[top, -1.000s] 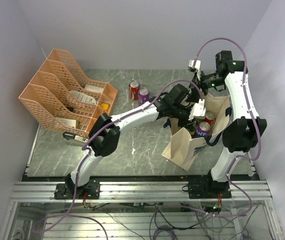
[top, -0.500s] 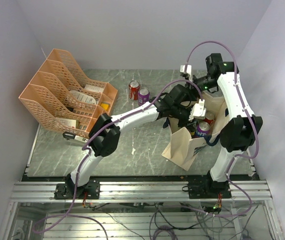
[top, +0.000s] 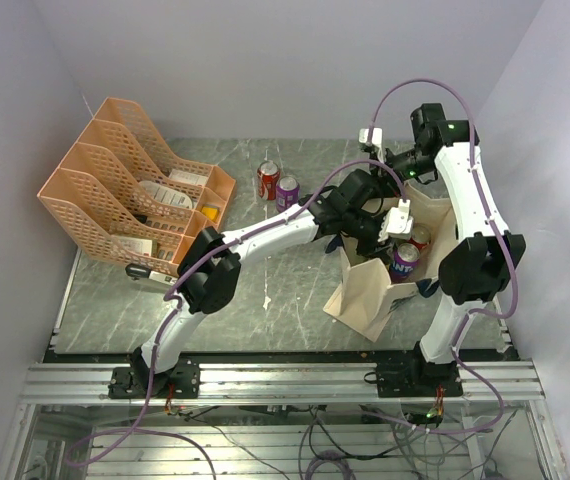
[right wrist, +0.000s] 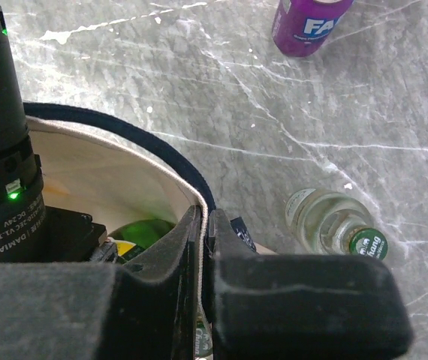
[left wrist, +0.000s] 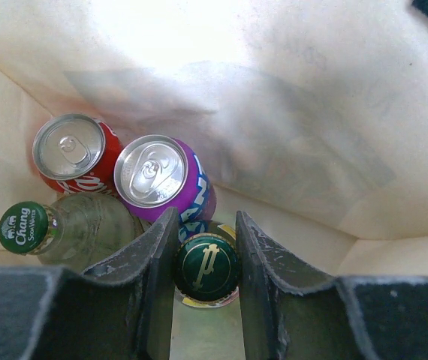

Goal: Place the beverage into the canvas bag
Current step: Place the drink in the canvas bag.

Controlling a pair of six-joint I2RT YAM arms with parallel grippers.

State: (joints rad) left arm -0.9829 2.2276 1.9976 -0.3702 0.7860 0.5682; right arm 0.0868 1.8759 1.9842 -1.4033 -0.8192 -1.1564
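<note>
Beverage bottle (left wrist: 206, 268), dark green cap, inside the canvas bag (top: 365, 300) near the right near corner of the bench (top: 265, 290).
The left gripper (left wrist: 206, 217) has its jaws partway closed on the bottle's cap, just beside a purple can (left wrist: 158, 176), a red can (left wrist: 71, 150) and a clear green-capped bottle (left wrist: 30, 227). The right gripper (right wrist: 203, 214) is pinched tight on the bag's navy-trimmed rim.

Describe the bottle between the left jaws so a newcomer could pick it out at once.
Inside the cream bag at the right of the table are a red can, a purple can and two bottles. Yours is the bottle with the dark green, gold-crested cap; the other bottle has a lighter cap reading Chang.
</note>
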